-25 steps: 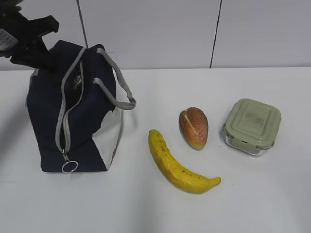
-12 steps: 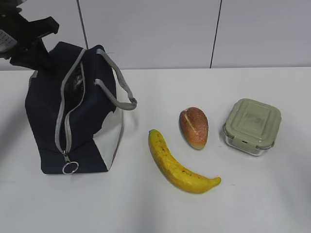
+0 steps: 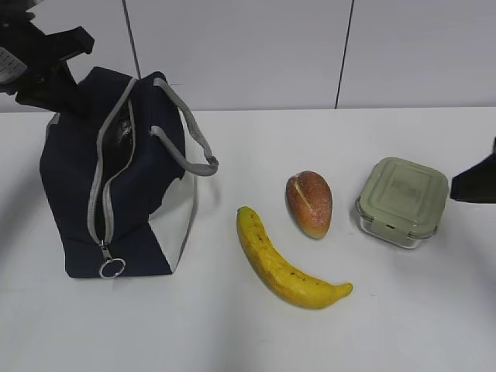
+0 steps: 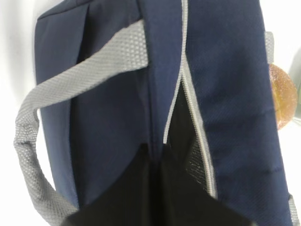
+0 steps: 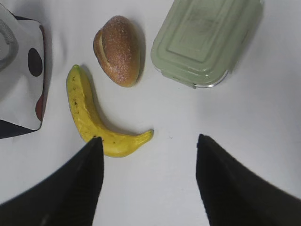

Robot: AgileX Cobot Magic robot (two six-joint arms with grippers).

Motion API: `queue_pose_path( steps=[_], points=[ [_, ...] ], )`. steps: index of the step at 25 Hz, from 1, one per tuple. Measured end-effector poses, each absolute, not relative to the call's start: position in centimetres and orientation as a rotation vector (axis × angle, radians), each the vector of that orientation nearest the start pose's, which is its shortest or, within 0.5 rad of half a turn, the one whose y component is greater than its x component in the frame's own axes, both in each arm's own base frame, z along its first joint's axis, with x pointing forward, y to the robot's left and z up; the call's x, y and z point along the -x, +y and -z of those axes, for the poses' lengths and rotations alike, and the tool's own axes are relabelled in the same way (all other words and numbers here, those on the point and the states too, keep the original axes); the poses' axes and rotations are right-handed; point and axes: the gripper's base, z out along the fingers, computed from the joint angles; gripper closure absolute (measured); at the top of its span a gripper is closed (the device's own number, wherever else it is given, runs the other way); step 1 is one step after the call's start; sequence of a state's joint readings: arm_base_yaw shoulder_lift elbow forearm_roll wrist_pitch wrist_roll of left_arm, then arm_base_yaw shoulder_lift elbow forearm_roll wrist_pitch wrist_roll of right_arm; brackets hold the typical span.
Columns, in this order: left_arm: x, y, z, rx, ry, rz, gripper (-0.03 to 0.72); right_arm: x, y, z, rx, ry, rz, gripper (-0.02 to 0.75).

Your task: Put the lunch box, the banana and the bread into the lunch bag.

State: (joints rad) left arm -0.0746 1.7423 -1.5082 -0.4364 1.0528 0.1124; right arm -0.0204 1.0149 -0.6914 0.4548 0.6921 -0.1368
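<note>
My right tool, open and empty, enters at three o'clock beside the lunch box; left tool pinches the lunch bag.

Bright, even light all round; the white bench nearly washes out. Soft, faint shadows hug the banana and bread. Left wrist view is sharp, with the bag close up and clear; the right pincer is a dark, fuzzy silhouette.
</note>
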Motion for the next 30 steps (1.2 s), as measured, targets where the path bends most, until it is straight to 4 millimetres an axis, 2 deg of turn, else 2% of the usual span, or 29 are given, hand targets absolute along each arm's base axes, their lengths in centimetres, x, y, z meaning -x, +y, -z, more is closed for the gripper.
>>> queue_pose_path(
  steps=[4,9,12,17,23,30],
  points=[
    [-36.8,-6.1,-30.2,-0.054,2.712,0.567,0.691,-22.1,2.5,-26.6,-0.157,2.515,-0.500,0.279],
    [-36.8,-6.1,-30.2,-0.054,2.712,0.567,0.691,-24.4,1.8,-25.1,-0.139,2.564,-0.502,0.279],
    [-36.8,-6.1,-30.2,-0.054,2.712,0.567,0.691,-24.8,-0.1,-24.3,-0.192,2.582,-0.471,0.280],
    [-36.8,-6.1,-30.2,-0.054,2.713,0.568,0.691,-24.3,-4.2,-24.2,-0.324,2.564,-0.427,0.280],
    [-36.8,-6.1,-30.2,-0.054,2.713,0.568,0.691,-24.4,-5.6,-23.8,-0.338,2.542,-0.476,0.281],
    [-36.8,-6.1,-30.2,-0.054,2.713,0.568,0.691,-26.5,-6.6,-20.4,-0.364,2.501,-0.749,0.281]
  ],
)
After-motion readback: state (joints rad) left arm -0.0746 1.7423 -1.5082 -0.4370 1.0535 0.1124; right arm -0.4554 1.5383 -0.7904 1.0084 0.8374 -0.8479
